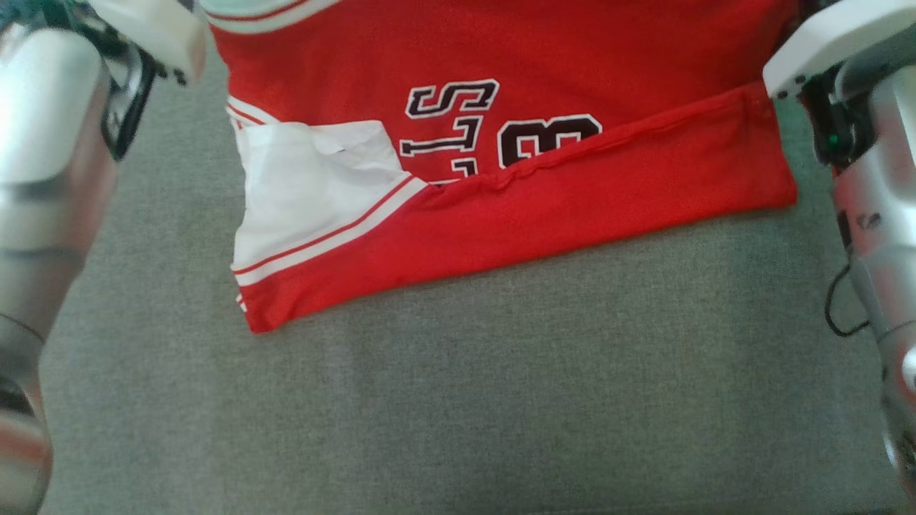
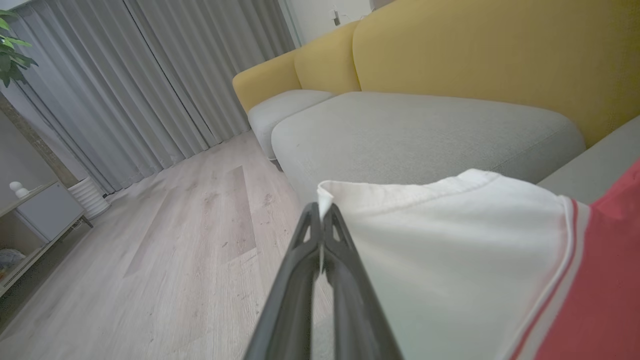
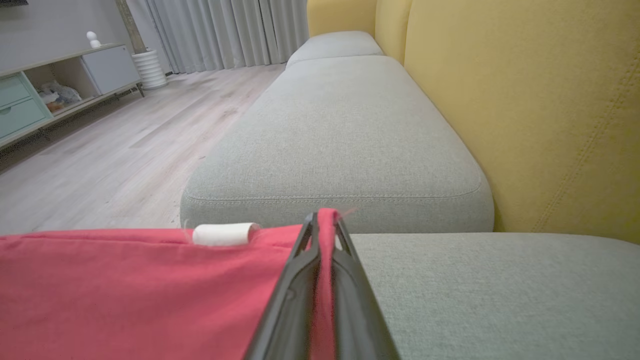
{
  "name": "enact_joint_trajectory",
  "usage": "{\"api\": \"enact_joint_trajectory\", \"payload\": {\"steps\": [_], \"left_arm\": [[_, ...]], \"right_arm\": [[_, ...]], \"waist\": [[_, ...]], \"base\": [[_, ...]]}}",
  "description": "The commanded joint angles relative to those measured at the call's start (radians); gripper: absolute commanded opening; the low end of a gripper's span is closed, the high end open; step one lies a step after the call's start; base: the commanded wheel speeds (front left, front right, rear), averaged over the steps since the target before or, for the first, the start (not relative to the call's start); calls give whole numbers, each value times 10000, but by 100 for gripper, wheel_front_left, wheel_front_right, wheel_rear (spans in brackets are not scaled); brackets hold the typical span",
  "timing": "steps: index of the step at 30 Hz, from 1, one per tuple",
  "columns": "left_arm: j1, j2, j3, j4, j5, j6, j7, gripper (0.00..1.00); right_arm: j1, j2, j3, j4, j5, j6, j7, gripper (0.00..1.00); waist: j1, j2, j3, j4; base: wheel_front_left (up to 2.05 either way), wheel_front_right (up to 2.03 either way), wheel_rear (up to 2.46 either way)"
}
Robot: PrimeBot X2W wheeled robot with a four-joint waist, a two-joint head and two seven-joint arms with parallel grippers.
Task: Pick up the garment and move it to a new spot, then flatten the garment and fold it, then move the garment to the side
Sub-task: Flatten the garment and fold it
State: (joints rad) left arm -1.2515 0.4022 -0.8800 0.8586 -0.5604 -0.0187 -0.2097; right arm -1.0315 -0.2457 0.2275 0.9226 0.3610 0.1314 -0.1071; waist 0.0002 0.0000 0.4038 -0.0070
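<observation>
The garment [image 1: 572,186] is a red jersey with white sleeves, red-striped trim and dark letters and numbers. It lies partly folded on the grey sofa seat, its near hem turned up over the print. In the left wrist view my left gripper [image 2: 322,210] is shut on the corner of the white sleeve [image 2: 450,260], which hangs lifted from it. In the right wrist view my right gripper [image 3: 325,220] is shut on a red edge of the garment [image 3: 125,290], with fabric pinched between the fingers. In the head view, my pale forearms flank the jersey at upper left [image 1: 50,143] and upper right [image 1: 873,179].
The grey seat cushion [image 1: 458,393] stretches bare toward me below the jersey. A yellow backrest [image 3: 525,125] runs along the sofa, with another grey cushion [image 3: 340,140] beyond. Wooden floor [image 2: 175,240], grey curtains [image 2: 150,75] and a low cabinet [image 3: 50,90] lie off the sofa.
</observation>
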Motion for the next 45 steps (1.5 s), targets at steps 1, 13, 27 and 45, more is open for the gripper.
{"api": "enact_joint_trajectory", "payload": {"steps": [1, 13, 27, 45], "left_arm": [[-269, 391, 280, -79, 60, 13, -94, 0], [1980, 760, -352, -793, 218, -106, -422, 0], [5054, 2265, -1296, -4410, -397, 206, 1892, 0], [5967, 2986, -1996, -6683, -666, 529, 3782, 0]], "right_arm": [[66, -120, 147, -227, 107, -7, -118, 0], [1830, -1349, 1729, -213, 1518, -7, -124, 0], [3714, -3063, 4502, -1170, 2883, -7, 806, 0], [3477, -3812, 6508, -1290, 3744, -7, 1624, 29]], "waist": [[-2, 0, -127, 72], [-2, 0, -1498, 501], [-2, 0, -2606, 806], [-2, 0, -2549, 748]], "base": [[0, 0, 0], [0, 0, 0], [0, 0, 0], [0, 0, 0]]}}
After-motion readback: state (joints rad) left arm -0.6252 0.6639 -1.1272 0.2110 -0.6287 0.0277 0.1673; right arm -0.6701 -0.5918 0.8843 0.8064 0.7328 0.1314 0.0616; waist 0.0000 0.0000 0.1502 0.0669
